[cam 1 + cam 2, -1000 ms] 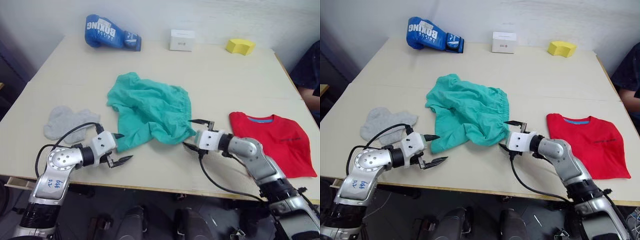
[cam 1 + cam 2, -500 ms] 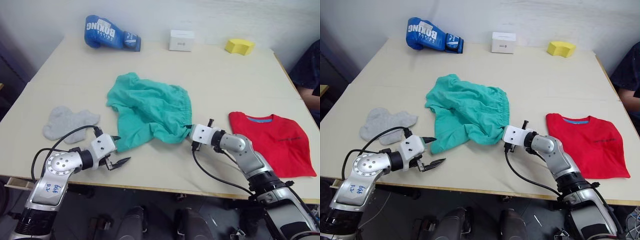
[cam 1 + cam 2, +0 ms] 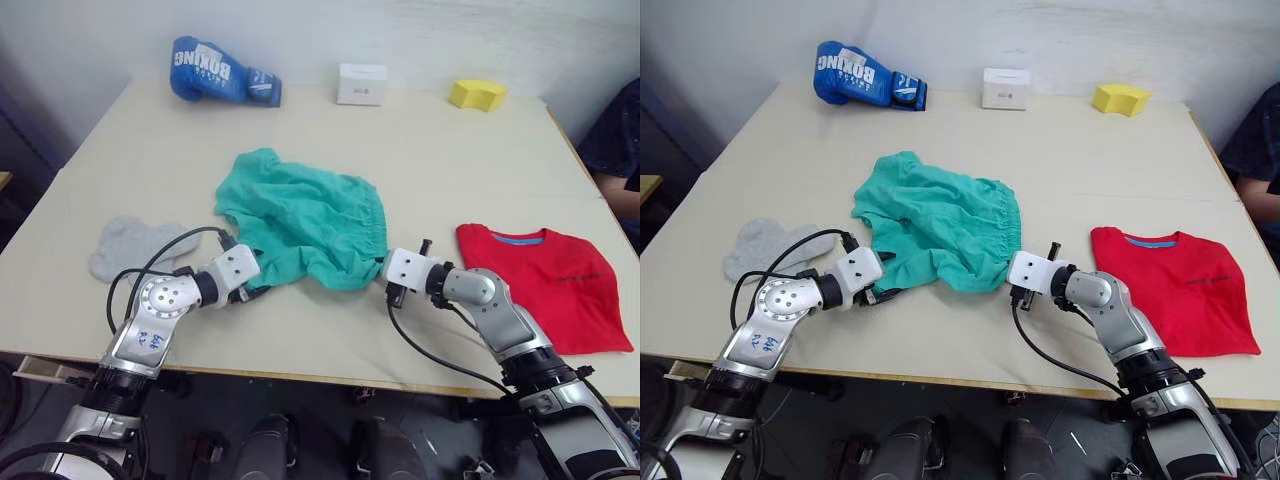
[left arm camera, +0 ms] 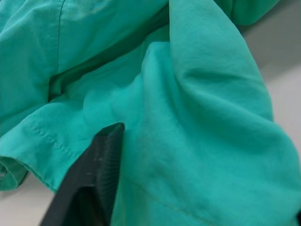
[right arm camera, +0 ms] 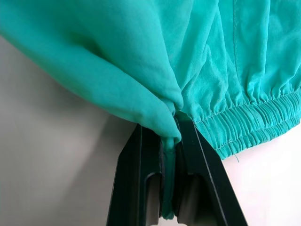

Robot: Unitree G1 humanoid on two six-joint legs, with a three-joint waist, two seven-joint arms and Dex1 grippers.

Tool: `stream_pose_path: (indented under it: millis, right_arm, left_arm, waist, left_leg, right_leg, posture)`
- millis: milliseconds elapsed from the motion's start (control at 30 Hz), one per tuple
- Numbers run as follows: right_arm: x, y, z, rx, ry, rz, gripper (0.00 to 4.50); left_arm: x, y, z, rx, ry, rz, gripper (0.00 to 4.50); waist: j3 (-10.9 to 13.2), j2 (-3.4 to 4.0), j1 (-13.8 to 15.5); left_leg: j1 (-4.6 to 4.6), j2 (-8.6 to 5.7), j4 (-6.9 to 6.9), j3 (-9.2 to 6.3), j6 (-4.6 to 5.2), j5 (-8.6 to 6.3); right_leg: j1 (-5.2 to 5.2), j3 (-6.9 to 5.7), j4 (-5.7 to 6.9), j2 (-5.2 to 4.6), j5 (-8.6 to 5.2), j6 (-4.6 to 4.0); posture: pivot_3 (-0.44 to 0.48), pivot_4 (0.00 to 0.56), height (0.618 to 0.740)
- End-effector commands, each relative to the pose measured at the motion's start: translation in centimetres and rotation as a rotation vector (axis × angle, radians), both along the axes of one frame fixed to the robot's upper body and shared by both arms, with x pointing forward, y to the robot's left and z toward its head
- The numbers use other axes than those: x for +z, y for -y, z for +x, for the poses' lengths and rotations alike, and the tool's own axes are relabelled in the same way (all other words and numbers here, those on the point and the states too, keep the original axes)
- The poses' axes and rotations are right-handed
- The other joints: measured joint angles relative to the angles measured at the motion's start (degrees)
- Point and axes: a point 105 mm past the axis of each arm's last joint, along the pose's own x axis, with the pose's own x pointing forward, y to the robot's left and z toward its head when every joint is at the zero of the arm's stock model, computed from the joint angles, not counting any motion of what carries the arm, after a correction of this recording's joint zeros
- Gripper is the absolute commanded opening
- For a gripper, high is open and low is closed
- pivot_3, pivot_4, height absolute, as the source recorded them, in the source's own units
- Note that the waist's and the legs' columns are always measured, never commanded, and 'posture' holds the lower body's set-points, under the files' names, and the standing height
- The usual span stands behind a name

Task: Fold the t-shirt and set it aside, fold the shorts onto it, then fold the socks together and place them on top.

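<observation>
Nearest the table's front edge, the left gripper is pushed into the lower left corner of the teal shorts. In its wrist view one black finger lies against a hemmed fold of the cloth, while the other is covered by fabric; this gripper is still spread, not clamped.

Level with it, the right gripper sits at the lower right corner of the shorts, beside the gathered waistband. Its two fingers are pressed together with a pinch of teal cloth between them, so it is gripping the shorts.

The shorts lie crumpled and unfolded at the middle of the table, between the two grippers.

To the left of the left arm, the grey socks lie together flat, apart from the shorts. To the right, beyond the right arm, the red t-shirt lies folded flat near the table's right edge, blue neckband facing the far side, well apart from the shorts.

Along the far edge stand a blue boxing glove at the left, a small white box at centre, and a yellow block to the right. A person's dark sleeve shows at the right border.
</observation>
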Motion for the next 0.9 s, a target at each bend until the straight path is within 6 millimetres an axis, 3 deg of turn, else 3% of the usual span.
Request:
stream_pose_path:
  millis: [33, 233, 267, 333, 433, 533, 767, 900]
  right_arm:
    - [2.5, -0.2, 0.1, 0.024, 0.073, 0.015, 0.0]
    - [2.8, 0.0, -0.1, 0.026, 0.072, 0.018, 0.0]
    - [2.9, 0.2, -0.1, 0.025, 0.071, 0.018, 0.0]
    - [3.3, 0.6, -0.5, 0.035, 0.062, 0.021, 0.0]
    - [3.7, 1.8, -1.5, 0.057, -0.017, 0.004, 0.0]
    - [2.5, 3.3, -4.7, 0.115, -0.289, -0.048, 0.0]
    - [1.2, 3.8, -9.7, 0.221, -0.546, -0.109, 0.0]
    - [0.6, 3.6, -11.1, 0.259, -0.605, -0.112, 0.0]
  left_arm:
    - [-3.0, -2.6, 0.9, 0.121, -0.078, 0.064, 1.91]
    - [-2.9, -2.9, 0.7, 0.107, -0.147, -0.067, 0.09]
    - [-2.5, -2.7, 0.2, 0.081, -0.174, -0.119, 0.02]
    - [-1.6, -2.6, -1.3, -0.002, -0.216, -0.159, 0.02]
    - [-0.2, -2.4, -5.0, -0.213, -0.296, -0.131, 0.02]
    - [1.2, -3.0, -9.5, -0.391, -0.413, -0.092, 0.02]
    - [2.2, -4.2, -15.3, -0.399, -0.735, -0.051, 0.02]
    - [3.5, -3.9, -16.1, -0.351, -0.832, -0.117, 0.02]
  waist:
    - [0.0, 0.0, -0.02]
    - [-0.02, 0.03, -0.46]
    - [-0.02, 0.03, -0.67]
    - [-0.01, 0.03, -1.35]
    - [0.0, 0.03, -1.68]
    - [0.06, 0.06, -1.5]
    - [0.15, 0.12, -1.33]
    - [0.21, 0.19, -1.26]
  left_leg:
    - [0.07, 0.01, -0.03, 0.0, 0.01, -0.02]
    - [0.09, 0.14, -0.09, 0.07, -0.07, -0.03]
    - [0.09, 0.17, -0.09, 0.09, -0.09, -0.03]
    - [0.08, 0.2, -0.11, 0.11, -0.12, -0.05]
    - [0.04, 0.24, -0.26, 0.29, -0.27, 0.01]
    - [-0.02, 0.36, -0.37, 0.44, -0.16, 0.05]
    - [-0.17, 0.46, -0.38, 0.39, -0.11, -0.46]
    - [-0.16, 0.46, -0.43, 0.37, -0.13, -0.47]
  right_leg:
    - [0.06, 0.01, -0.01, 0.0, -0.01, -0.01]
    - [0.01, 0.03, -0.01, 0.1, -0.02, -0.03]
    - [-0.01, 0.03, -0.01, 0.12, -0.02, -0.04]
    - [-0.03, 0.04, -0.02, 0.13, -0.05, -0.09]
    - [-0.2, 0.07, -0.08, 0.15, -0.1, -0.17]
    - [-0.32, 0.04, -0.29, 0.18, -0.14, -0.25]
    - [-0.38, 0.02, -0.56, 0.16, -0.14, -0.34]
    - [-0.38, 0.02, -0.65, 0.17, -0.13, -0.37]
  posture:
    - [0.0, 0.15, 0.74]
    - [0.0, 0.15, 0.74]
    - [0.0, 0.15, 0.74]
    - [0.0, 0.15, 0.74]
    - [0.0, 0.15, 0.74]
    - [0.0, 0.15, 0.74]
    - [0.0, 0.15, 0.74]
    - [0.0, 0.15, 0.74]
